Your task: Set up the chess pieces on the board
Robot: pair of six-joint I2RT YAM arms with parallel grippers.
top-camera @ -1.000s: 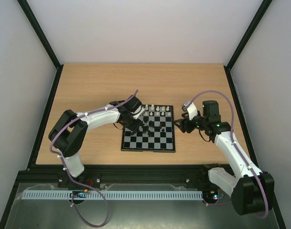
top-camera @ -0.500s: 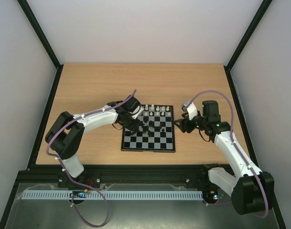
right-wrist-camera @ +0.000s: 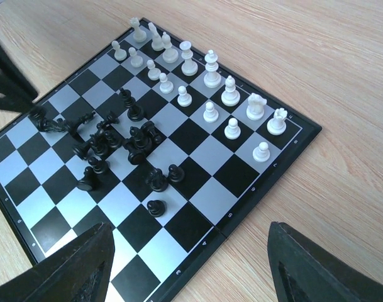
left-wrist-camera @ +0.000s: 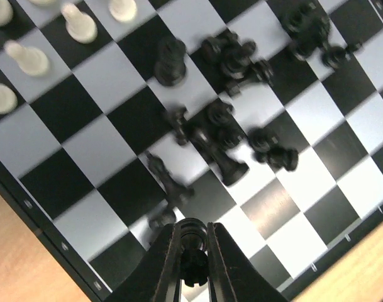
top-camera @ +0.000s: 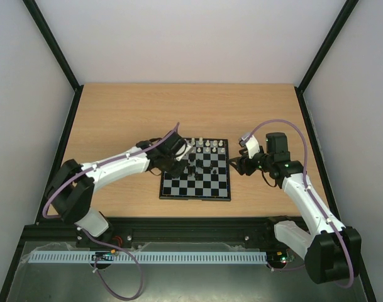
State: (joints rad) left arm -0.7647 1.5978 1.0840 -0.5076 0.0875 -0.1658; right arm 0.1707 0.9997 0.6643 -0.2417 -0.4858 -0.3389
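Broadly, a wooden counter (top-camera: 116,113) fills the enclosure, with pale walls (top-camera: 191,38) on three sides. Both arms reach in from the near edge, each trailing a purple cable (top-camera: 285,126). The board (top-camera: 194,198) lies flat near the middle of the counter, between the two arms, its black rim parallel to the near edge.

The left end effector (top-camera: 182,165) hangs over the left part of the board, beside the black heap. The right end effector (right-wrist-camera: 191,251) waits just off the board's right edge, over bare wood. Its jaws are spread wide and hold nothing, and both dark fingers (right-wrist-camera: 84,264) frame the board in the wrist view.

The white chess pieces (right-wrist-camera: 210,75) stand upright in two rows along the far edge of the board. The black chess pieces (right-wrist-camera: 116,141) crowd the middle squares in a jumble, several lying on their sides and touching one another. That clutter sits close around the left arm's working spot. Three black pieces sit in a small group nearer the right arm.

In the left wrist view, the left arm's fingers (left-wrist-camera: 163,267) are drawn in narrow and clamp a single small black piece (left-wrist-camera: 193,251) between them, above a square near the board's rim.
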